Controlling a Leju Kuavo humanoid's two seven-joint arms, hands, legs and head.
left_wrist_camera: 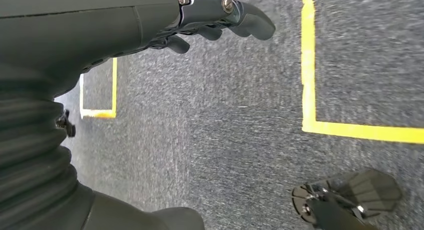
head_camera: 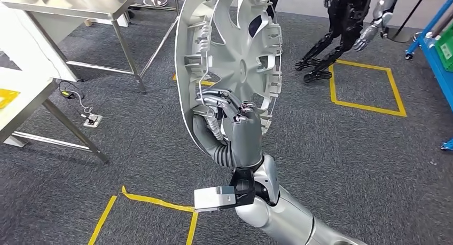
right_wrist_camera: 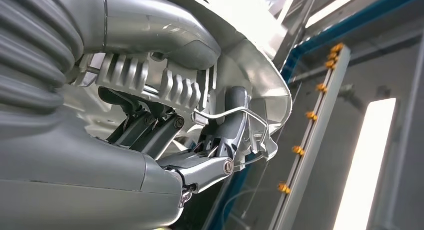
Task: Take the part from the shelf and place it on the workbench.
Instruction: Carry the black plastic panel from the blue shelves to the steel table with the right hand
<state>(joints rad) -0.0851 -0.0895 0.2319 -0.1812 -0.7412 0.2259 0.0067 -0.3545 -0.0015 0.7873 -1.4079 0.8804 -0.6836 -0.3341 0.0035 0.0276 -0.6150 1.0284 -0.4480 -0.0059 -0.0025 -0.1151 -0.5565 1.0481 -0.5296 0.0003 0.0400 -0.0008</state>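
Silver wheel cover (head_camera: 235, 58); dark grey right hand (head_camera: 235, 125); grey speckled carpet (head_camera: 149, 138); yellow floor tape (head_camera: 368, 85).

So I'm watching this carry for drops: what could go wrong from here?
The right hand holds the big hubcap upright by its lower rim alone, so most of its weight sits above the fingers and it could tip or twist loose. The hubcap also blocks much of the head view, which may make the steel table and the other robot harder to avoid.
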